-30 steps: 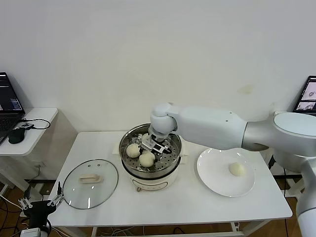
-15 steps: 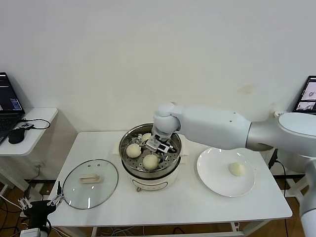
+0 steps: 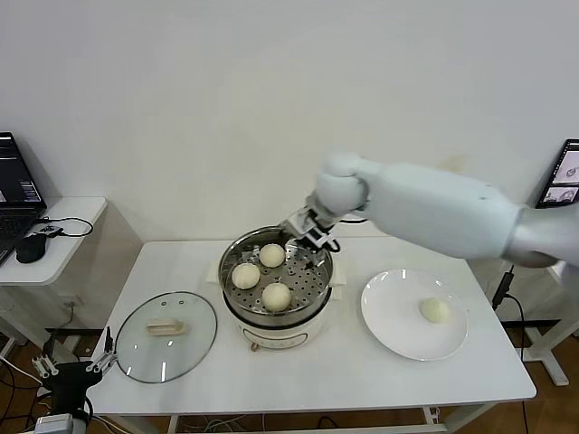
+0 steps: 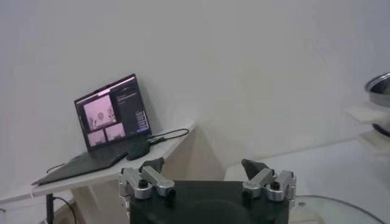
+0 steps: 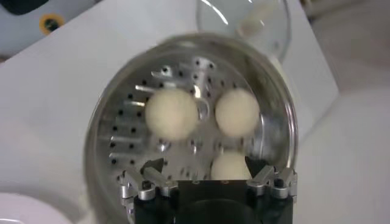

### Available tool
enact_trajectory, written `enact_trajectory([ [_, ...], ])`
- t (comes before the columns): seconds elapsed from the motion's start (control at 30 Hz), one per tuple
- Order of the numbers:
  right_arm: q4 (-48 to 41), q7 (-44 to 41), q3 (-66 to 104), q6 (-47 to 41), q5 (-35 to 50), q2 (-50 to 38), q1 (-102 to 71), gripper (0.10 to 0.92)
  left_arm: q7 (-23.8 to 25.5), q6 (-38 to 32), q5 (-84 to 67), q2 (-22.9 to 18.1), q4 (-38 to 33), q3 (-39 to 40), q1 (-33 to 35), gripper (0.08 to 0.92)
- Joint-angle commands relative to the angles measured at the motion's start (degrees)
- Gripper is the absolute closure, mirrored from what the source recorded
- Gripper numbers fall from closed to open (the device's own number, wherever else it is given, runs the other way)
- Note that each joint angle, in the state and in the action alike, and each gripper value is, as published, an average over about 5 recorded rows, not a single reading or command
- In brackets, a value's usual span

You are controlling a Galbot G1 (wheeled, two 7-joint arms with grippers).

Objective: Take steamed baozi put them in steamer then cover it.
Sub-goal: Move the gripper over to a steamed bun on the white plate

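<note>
The steel steamer (image 3: pixel 237 310) on its cream base stands mid-table. Three cream-white baozi lie on its perforated tray (image 3: pixel 245 275) (image 3: pixel 272 255) (image 3: pixel 277 296). The right wrist view shows them too (image 5: pixel 172 113) (image 5: pixel 237 112) (image 5: pixel 228 165). A fourth baozi (image 3: pixel 435 310) lies on the white plate (image 3: pixel 393 294) to the right. My right gripper (image 3: pixel 312 231) is open and empty, raised above the steamer's back right rim; it also shows in its wrist view (image 5: pixel 203 163). The glass cover (image 3: pixel 166 335) lies flat on the table left of the steamer. My left gripper (image 3: pixel 71 369) is open and parked well above the table's front left corner.
A side table with a laptop (image 3: pixel 14 185) and mouse (image 3: pixel 30 249) stands at the far left; the laptop shows in the left wrist view (image 4: pixel 113 122). Another screen (image 3: pixel 563 176) is at the far right. The white table (image 3: pixel 344 371) has bare room in front.
My right gripper has let go of the third baozi in the steamer, then risen up and back to the right, out of the pot. The left arm has not moved.
</note>
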Motion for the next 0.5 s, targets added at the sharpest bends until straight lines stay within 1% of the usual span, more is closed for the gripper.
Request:
enact_trajectory([
  [0.03, 8.3, -0.5, 10.2, -10.0, -0.1, -24.3, -9.6, 0.203, 0.1, 0.0, 0.4, 0.6, -0.2, 1.0, 0.1, 0.177],
  [0.17, 7.3, -2.4, 18.8, -7.4, -6.1, -31.4, -20.9, 0.203, 0.1, 0.0, 0.9, 1.0, -0.2, 1.7, 0.3, 0.177],
  [0.23, 6.3, -3.4, 22.9, -5.9, -8.7, -33.3, -26.4, 0.203, 0.2, 0.0, 1.2, 1.0, -0.2, 2.0, 0.3, 0.177],
  [0.37, 3.7, -4.5, 27.5, -2.9, -13.3, -35.2, -33.4, 0.203, 0.2, 0.0, 1.6, 1.1, 0.2, 2.6, 0.3, 0.177],
  [0.5, -0.2, -4.2, 31.3, -0.3, -17.3, -34.8, -38.2, 0.203, 0.2, 0.1, 2.1, 1.1, 0.5, 3.2, 0.1, 0.177],
])
